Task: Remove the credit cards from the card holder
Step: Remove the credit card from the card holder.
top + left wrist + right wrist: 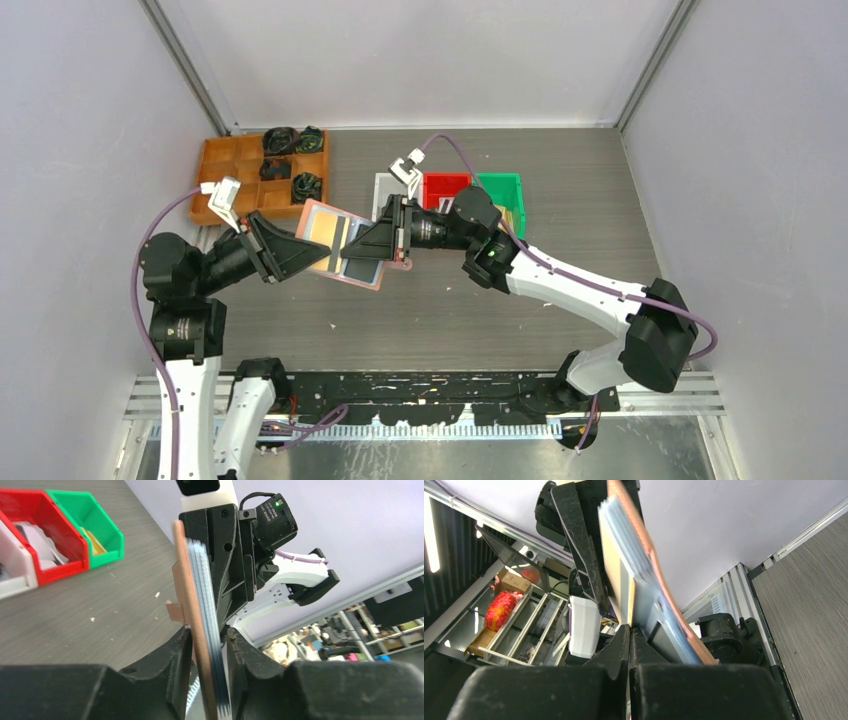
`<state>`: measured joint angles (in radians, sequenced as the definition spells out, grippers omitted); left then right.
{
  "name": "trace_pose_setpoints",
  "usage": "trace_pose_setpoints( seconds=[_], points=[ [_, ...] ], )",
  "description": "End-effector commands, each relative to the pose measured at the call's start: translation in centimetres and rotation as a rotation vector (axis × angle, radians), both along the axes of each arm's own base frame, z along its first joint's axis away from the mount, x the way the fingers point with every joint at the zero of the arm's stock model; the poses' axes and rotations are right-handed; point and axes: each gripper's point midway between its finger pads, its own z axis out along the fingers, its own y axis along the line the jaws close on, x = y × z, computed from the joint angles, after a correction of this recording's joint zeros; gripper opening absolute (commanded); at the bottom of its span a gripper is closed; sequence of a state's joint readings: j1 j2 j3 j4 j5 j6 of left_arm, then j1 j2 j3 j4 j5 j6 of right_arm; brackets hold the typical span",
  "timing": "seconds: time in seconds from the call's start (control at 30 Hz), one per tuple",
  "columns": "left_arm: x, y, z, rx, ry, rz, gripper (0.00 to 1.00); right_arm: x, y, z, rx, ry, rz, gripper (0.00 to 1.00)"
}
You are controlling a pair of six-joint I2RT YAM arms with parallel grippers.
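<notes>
While the left pincer [207, 637] clamps the one card holder [189, 580] above the tabletop [585, 200], the right pincer [629, 632] nips a single card [616, 575] at its edge, three bins [446, 178] behind.

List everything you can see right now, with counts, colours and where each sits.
card holder: one, salmon pink, held above table centre between both claws
cards: a stack, pale blue edges, inside the holder; number unclear
tray: one, orange-brown, far left corner, compartmented
bundles: about four, black, in tray compartments
bins: three at far centre, white bin, red bin, green bin side by side
table: one, dark grey
left claw: black, shut on holder's left edge
right claw: black, shut on a single card's edge
</notes>
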<state>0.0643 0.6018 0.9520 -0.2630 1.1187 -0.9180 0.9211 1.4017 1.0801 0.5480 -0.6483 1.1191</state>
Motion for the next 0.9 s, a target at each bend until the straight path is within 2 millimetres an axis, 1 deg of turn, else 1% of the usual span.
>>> trace_pose_setpoints(
  seconds=[0.0, 0.07, 0.13, 0.27, 0.37, 0.5, 0.7, 0.83, 0.87],
  points=[
    [-1.1, -0.5, 1.2, -0.058, -0.024, -0.072, 0.34, -0.4, -0.2, 3.8, 0.119, -0.062, 0.001, 0.01],
    [-1.2, -0.5, 1.1, -0.061, -0.017, -0.079, 0.37, -0.5, -0.1, 3.8, 0.118, -0.060, 0.006, 0.01],
    [-1.2, -0.6, 1.1, -0.060, -0.021, -0.082, 0.37, -0.6, -0.1, 3.8, 0.118, -0.061, 0.008, 0.01],
    [-1.3, -0.6, 1.3, -0.059, -0.024, -0.084, 0.28, -0.8, -0.2, 3.7, 0.117, -0.063, 0.011, 0.01],
    [-1.2, -0.5, 1.5, -0.060, -0.030, -0.075, 0.24, -0.8, -0.2, 3.3, 0.110, -0.057, 0.006, 0.01],
    [-1.0, -0.5, 1.8, -0.064, -0.031, -0.065, 0.21, -0.8, -0.6, 2.3, 0.096, -0.038, -0.012, 0.01],
    [-0.9, -0.4, 2.1, -0.066, -0.036, -0.058, 0.21, -0.7, -1.3, 0.6, 0.088, -0.006, -0.048, 0.01],
    [-0.9, -0.4, 2.2, -0.066, -0.039, -0.053, 0.21, -0.6, -1.5, 1.0, 0.100, -0.005, -0.059, 0.01],
    [-0.9, -0.4, 2.2, -0.065, -0.040, -0.052, 0.21, -0.6, -1.5, 1.3, 0.106, -0.008, -0.059, 0.04]
  ],
)
